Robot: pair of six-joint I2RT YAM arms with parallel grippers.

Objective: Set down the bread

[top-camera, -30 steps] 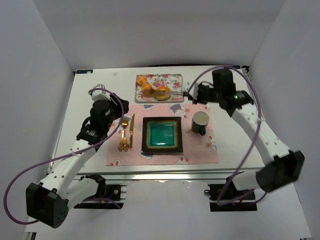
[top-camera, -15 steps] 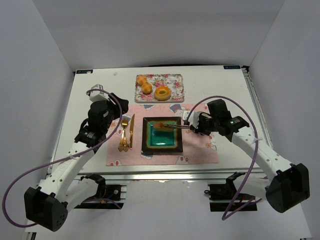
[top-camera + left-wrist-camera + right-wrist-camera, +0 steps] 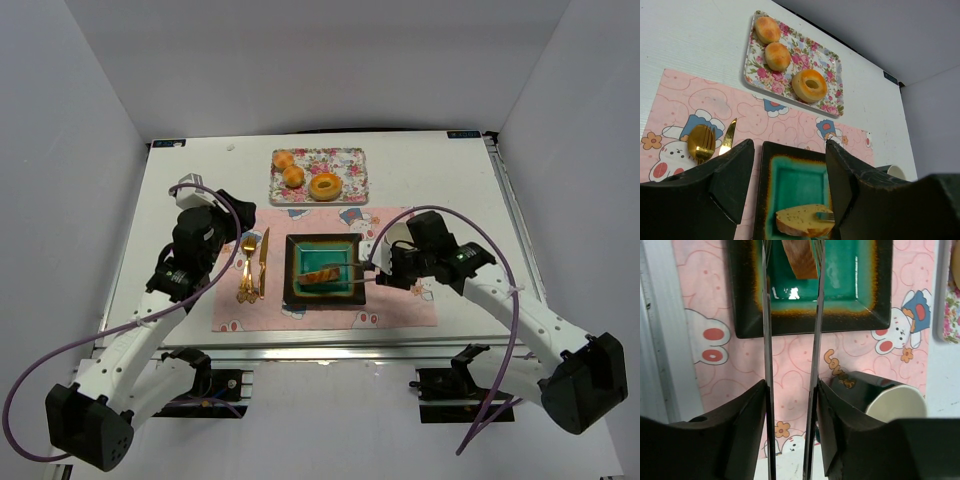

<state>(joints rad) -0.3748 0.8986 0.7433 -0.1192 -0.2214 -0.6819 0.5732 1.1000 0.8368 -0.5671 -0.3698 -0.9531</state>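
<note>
The bread [image 3: 321, 275], a golden-brown oval roll, lies on the middle of the green square plate [image 3: 294, 290]. It is loose between the spread tips of metal tongs [image 3: 352, 268]. My right gripper [image 3: 374, 270] is opening on the tongs' handles, just right of the plate. In the right wrist view the tongs [image 3: 765, 340] run up from my gripper [image 3: 791, 385] to the bread [image 3: 799, 262]. The left wrist view shows the bread [image 3: 800, 220] on the plate [image 3: 765, 190]. My left gripper [image 3: 224, 203] is open and empty, left of the cutlery.
A floral tray [image 3: 352, 160] at the back holds two round orange buns [image 3: 293, 177] and a doughnut [image 3: 324, 186]. A gold fork [image 3: 245, 272] and knife [image 3: 263, 260] lie left of the plate on the pink placemat [image 3: 400, 312]. A dark mug [image 3: 885, 400] stands right of the plate.
My right arm has carried the bread in the tongs from the tray to the plate, then from the plate's far edge to its middle and lower. My left arm has stayed still.
</note>
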